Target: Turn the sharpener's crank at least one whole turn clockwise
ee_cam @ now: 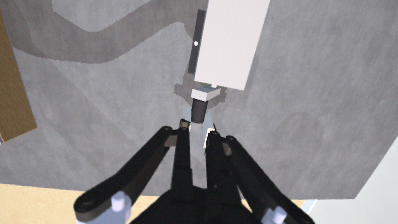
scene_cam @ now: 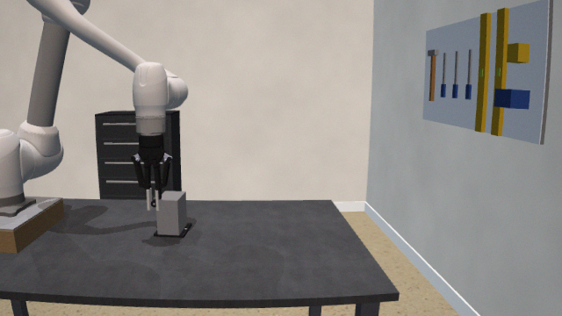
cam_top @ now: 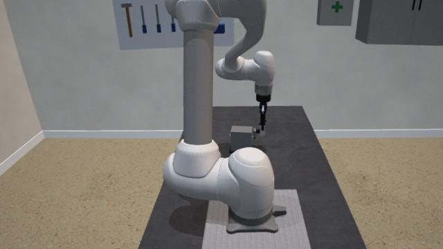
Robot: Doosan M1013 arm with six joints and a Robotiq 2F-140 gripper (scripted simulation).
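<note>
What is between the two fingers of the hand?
The crank's dark knob, gripped by the hand beside the sharpener; the wrist view shows it.

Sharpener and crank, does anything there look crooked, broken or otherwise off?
Nothing stands out. The grey sharpener stands upright and square on its dark base on the table. The claw comes down from above, shut on the dark crank knob, centred between the fingers.
</note>
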